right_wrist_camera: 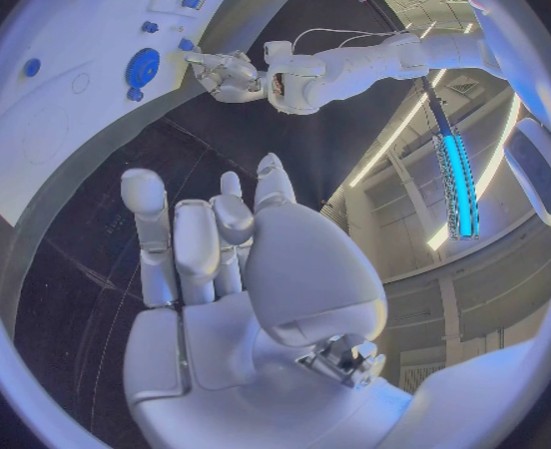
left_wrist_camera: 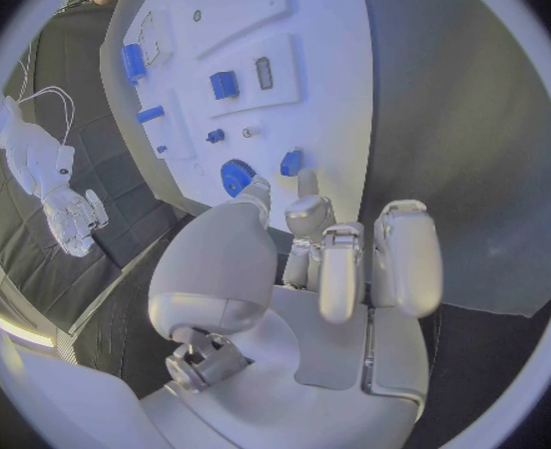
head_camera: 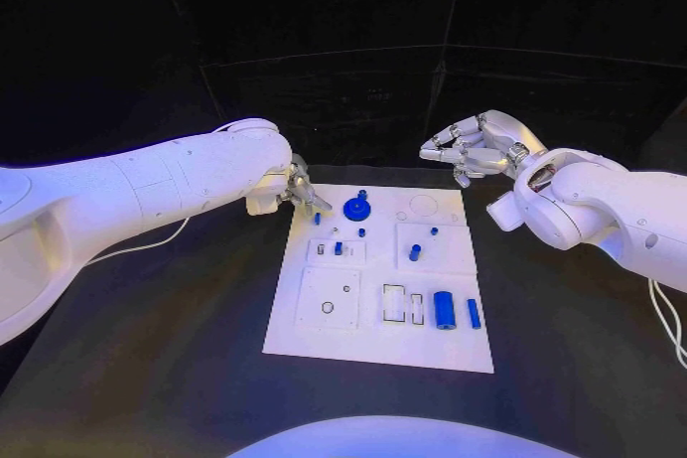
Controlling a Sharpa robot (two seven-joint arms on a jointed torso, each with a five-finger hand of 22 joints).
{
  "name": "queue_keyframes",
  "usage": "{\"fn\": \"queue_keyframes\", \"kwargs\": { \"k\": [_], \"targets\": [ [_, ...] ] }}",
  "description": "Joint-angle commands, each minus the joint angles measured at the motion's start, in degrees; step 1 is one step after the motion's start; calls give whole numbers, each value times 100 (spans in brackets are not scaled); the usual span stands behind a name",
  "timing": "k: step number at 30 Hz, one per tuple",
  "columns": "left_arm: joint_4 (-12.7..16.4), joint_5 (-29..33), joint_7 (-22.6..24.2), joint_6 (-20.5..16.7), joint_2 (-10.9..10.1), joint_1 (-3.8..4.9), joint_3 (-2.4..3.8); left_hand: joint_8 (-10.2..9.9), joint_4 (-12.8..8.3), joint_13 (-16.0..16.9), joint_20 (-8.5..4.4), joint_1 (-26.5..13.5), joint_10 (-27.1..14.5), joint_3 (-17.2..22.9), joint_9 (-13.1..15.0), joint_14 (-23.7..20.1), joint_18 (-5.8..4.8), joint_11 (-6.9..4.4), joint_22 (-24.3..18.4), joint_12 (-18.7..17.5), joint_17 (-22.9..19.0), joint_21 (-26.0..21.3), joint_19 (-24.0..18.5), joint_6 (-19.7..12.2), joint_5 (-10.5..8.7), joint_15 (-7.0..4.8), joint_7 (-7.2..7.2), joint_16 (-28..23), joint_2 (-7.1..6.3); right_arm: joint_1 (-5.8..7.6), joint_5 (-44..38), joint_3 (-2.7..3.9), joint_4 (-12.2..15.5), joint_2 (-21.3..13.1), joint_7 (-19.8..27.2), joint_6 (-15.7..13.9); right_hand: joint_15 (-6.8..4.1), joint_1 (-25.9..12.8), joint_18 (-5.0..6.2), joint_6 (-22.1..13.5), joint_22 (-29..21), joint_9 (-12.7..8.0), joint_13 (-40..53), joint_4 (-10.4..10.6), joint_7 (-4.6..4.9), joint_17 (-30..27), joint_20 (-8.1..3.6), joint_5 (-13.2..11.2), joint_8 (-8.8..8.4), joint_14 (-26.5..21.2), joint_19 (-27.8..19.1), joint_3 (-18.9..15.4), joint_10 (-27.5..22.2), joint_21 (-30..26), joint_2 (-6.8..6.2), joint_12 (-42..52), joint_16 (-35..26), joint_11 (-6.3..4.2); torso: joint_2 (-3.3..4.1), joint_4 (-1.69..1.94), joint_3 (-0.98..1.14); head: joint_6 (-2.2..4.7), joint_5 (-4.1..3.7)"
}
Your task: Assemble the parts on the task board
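While the left hand (head_camera: 294, 192) reaches over the board (head_camera: 381, 324), its fingers nearly closed, holding nothing.
Right hand (head_camera: 473, 146) hovers beyond the far corner, fingers loosely curled, empty; blue gear (head_camera: 356, 213) nearer the left hand.

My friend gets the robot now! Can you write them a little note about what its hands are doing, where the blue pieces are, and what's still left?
Left hand: over the far left corner of the task board, fingertips close to a small blue part; I can't tell if it touches it.
Right hand: raised beyond the board's far right corner, fingers curled, holding nothing.
Parts: a blue gear near the far edge, small blue pieces mid-board, a blue cylinder and a thin blue bar near the front right.
Done: cannot tell.
Left: the cylinder and bar lie loose beside open slots; probably most of the assembly.
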Motion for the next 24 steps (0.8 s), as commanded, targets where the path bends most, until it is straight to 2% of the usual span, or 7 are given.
{"fn": "queue_keyframes", "kwargs": {
  "k": [1,4,8,17,24],
  "targets": [
    [-51,-97,94,184,14,-1,3,-40,-17,-17,44,117,-59,-54,-18,604,21,1,-3,-39,1509,-8,24,56,10,56,10,18,17,14,18,5,4,7,15,43,-23,15,106,-30,7,6,7,-30,-6,9,1,32,29,-17,-25,1,-29,-22,26,-28,-4,-12,-2,-9,-7,0,-10],
    [-69,-147,95,184,22,-8,3,-52,-29,-41,45,178,-69,-68,-30,604,20,1,2,-55,1509,-7,25,67,13,57,10,18,36,14,18,5,3,7,8,45,-23,15,106,-30,7,6,7,-30,-6,9,1,32,29,-17,-25,1,-29,-22,26,-28,-4,-12,-2,-3,-2,0,-18],
    [-73,-248,105,174,34,-20,3,-59,-37,-53,46,216,-74,-79,-37,604,19,1,9,-63,1509,-3,27,74,14,58,10,18,44,14,18,5,0,10,2,48,-23,18,106,-32,7,8,7,-34,-5,6,1,52,31,-18,-25,-2,-29,-23,28,-30,-7,-12,-1,2,-7,-7,-27],
    [-84,-298,127,196,71,-34,3,-70,-56,-66,48,284,-76,-97,-48,604,19,1,9,-69,1509,-6,26,88,15,58,10,18,55,14,18,5,-5,18,-8,52,-23,18,106,-32,7,8,7,-34,-5,6,1,52,31,-18,-25,-2,-29,-23,28,-30,-7,-12,3,4,4,-7,-26],
    [-114,-303,145,190,99,-46,4,-73,-61,-74,48,300,-79,-101,-51,604,21,1,2,-75,1509,-11,23,90,15,59,10,18,57,14,18,5,-14,25,-15,58,-23,18,106,-32,7,8,7,-34,-5,6,1,52,31,-18,-25,-2,-29,-23,28,-30,-7,-12,0,8,0,-7,-18]
  ]
}}
